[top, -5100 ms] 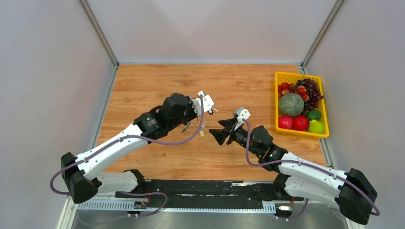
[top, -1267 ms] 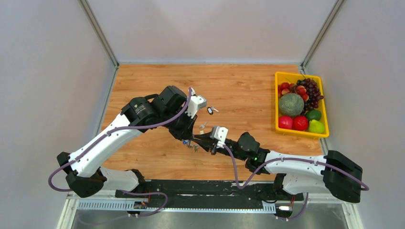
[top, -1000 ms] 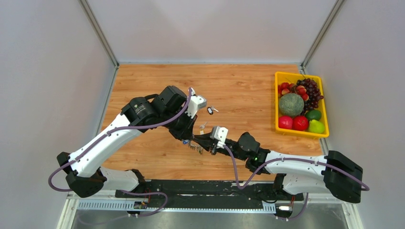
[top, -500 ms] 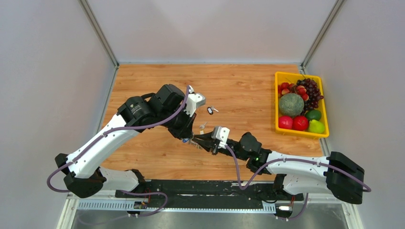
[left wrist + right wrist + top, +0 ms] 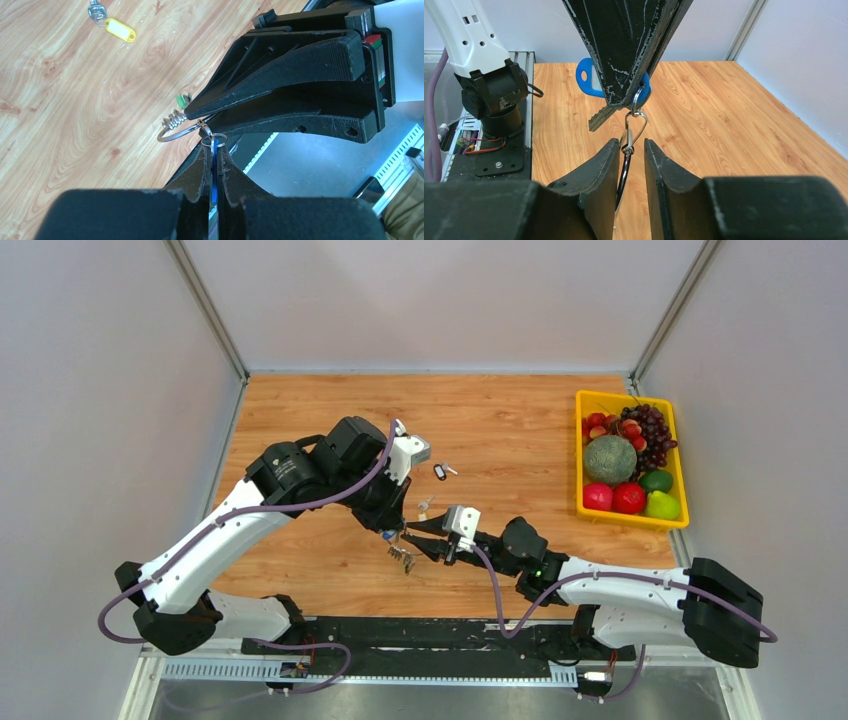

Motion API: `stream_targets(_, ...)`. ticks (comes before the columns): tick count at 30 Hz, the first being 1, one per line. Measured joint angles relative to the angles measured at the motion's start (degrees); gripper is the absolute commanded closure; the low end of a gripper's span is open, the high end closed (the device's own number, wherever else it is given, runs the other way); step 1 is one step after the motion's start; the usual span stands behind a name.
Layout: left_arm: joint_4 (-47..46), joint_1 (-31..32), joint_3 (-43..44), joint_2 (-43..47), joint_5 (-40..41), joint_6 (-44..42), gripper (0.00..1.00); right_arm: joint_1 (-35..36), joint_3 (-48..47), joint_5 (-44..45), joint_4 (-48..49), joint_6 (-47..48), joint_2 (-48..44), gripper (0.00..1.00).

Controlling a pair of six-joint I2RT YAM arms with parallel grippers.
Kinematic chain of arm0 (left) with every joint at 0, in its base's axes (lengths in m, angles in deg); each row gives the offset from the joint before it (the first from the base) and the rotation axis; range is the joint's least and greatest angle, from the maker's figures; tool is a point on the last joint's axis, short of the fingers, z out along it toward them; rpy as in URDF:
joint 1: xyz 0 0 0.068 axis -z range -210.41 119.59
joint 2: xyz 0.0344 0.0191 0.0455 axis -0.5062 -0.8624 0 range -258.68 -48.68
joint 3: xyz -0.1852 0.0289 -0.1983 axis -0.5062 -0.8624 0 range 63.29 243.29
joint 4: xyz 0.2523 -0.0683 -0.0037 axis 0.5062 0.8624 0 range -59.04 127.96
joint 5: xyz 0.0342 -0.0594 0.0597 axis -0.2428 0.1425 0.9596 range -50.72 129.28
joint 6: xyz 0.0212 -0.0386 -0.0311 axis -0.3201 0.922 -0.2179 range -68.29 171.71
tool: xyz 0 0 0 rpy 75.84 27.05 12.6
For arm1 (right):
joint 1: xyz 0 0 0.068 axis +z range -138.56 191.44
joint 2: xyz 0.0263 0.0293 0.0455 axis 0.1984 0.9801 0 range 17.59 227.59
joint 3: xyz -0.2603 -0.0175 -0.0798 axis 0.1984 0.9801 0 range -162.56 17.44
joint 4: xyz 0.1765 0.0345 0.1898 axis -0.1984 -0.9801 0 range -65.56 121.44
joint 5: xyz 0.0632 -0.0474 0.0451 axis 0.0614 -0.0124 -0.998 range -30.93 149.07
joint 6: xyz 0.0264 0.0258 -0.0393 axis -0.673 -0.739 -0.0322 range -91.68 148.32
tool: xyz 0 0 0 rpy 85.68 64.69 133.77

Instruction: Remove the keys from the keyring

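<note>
My left gripper point(image 5: 392, 531) is shut on a blue key tag point(image 5: 214, 165), which shows edge-on between its fingers; the tag also shows in the right wrist view point(image 5: 585, 80). Its small loop point(image 5: 214, 140) links through a clip to the silver keyring point(image 5: 172, 134), which hangs below it with a green-tagged key point(image 5: 182, 101). My right gripper point(image 5: 629, 145) is slightly open, with the keyring point(image 5: 625, 162) hanging loose between its fingers. In the top view the ring and its keys point(image 5: 403, 558) dangle just below both grippers' tips.
A yellow-tagged key point(image 5: 121, 30) lies loose on the wooden table, also seen from above point(image 5: 425, 508). A black-tagged key point(image 5: 440, 472) lies farther back. A yellow tray point(image 5: 579, 475) of fruit stands at the right. The table's near edge and metal rail lie just below the grippers.
The right gripper's fingers have parted off the keyring. The ring and its keys have sagged down and now hang from the blue tag in the left gripper.
</note>
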Motion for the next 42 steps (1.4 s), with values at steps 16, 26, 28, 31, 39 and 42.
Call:
stream_targets(16,-0.04,0.00,0.00,0.00,-0.55,0.11,1.00,0.00,-0.04,-0.02,0.00,0.02,-0.44,0.76)
stream_targets(26,-0.48,0.04,-0.11,0.00,-1.42,0.31,1.00,0.00,-0.04,-0.02,0.02,-0.02,-0.44,0.75)
stream_targets(28,-0.55,0.07,-0.17,0.00,-1.44,0.31,1.00,0.00,-0.04,-0.02,0.04,-0.02,-0.44,0.74)
stream_targets(31,-0.63,0.07,-0.39,0.00,-1.55,0.31,1.00,0.00,-0.04,-0.02,0.04,-0.04,-0.44,0.73)
stream_targets(39,-0.83,0.09,-0.76,0.11,-1.57,0.31,1.00,0.00,-0.04,-0.02,0.04,-0.22,-0.44,0.83)
stream_targets(42,-0.90,0.17,-0.90,0.22,-1.60,0.35,1.00,0.00,-0.04,0.00,0.04,-0.31,-0.44,0.92)
